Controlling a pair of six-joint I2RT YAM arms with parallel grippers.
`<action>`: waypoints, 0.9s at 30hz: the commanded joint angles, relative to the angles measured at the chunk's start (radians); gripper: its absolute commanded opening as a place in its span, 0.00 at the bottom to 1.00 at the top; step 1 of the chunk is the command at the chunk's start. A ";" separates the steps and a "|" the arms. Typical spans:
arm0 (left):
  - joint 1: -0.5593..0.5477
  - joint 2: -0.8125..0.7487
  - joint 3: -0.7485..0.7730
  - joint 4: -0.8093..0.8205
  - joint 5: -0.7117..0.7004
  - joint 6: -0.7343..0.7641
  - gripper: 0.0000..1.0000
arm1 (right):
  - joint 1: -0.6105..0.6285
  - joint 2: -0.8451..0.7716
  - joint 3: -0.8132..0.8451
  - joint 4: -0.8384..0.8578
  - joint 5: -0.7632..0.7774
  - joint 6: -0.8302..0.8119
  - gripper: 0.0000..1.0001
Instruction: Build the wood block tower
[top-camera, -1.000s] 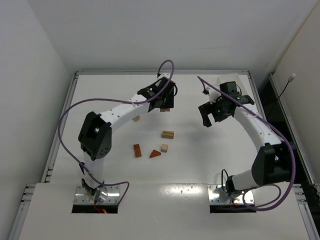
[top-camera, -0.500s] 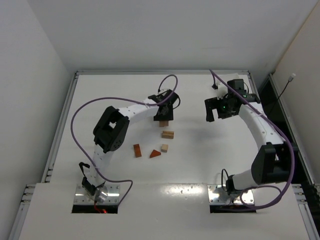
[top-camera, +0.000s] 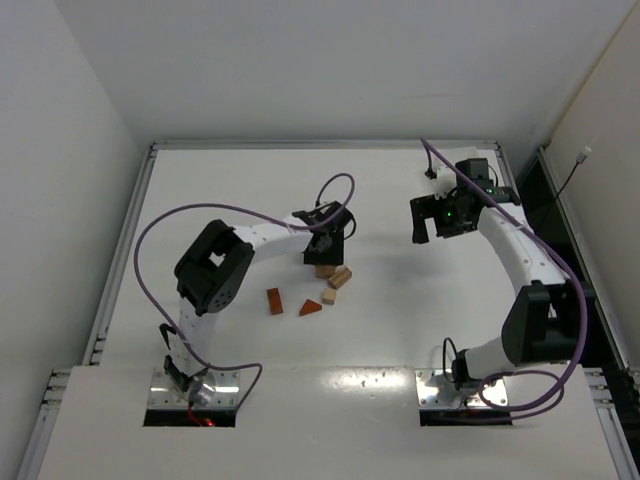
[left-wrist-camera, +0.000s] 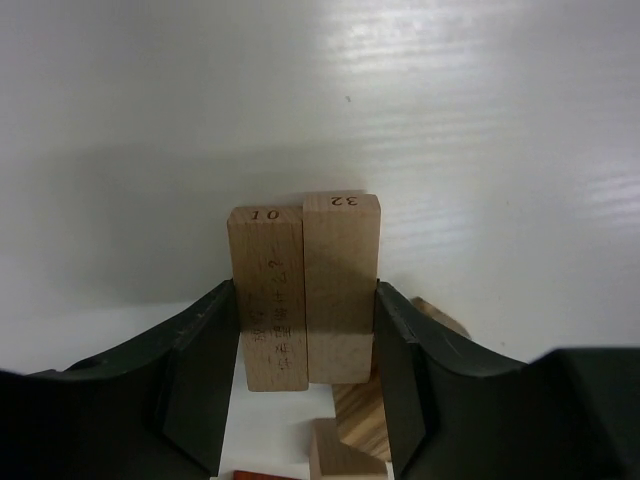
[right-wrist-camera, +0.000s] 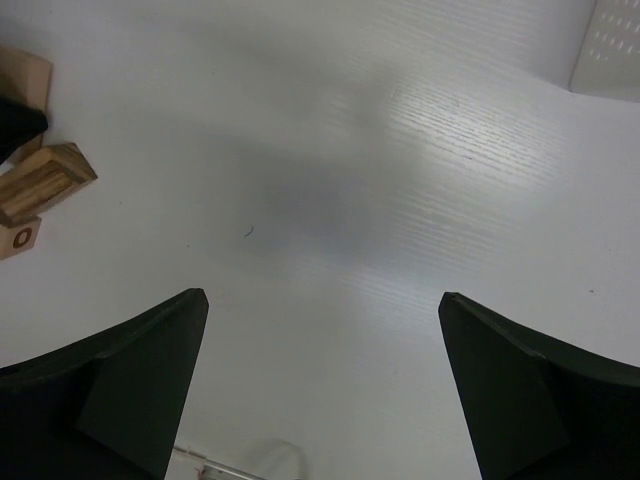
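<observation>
Pinching two tan wood blocks side by side in the left gripper.
The right gripper is hanging wide open over the white table.

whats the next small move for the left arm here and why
Probably open the left gripper and leave its two tan blocks on the table. They're pinched side by side between the fingers, a loose tan block lies close by, and the right gripper hangs open well off.
</observation>
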 joint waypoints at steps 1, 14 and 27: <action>-0.036 -0.061 -0.042 0.040 0.053 0.010 0.00 | -0.010 -0.028 -0.008 0.017 -0.016 0.006 0.99; -0.111 -0.129 -0.082 0.066 0.015 0.055 0.00 | -0.055 -0.124 -0.101 0.017 -0.026 0.006 0.99; -0.048 0.065 0.214 -0.086 -0.194 -0.016 0.00 | -0.076 -0.077 -0.062 0.017 -0.036 0.026 0.99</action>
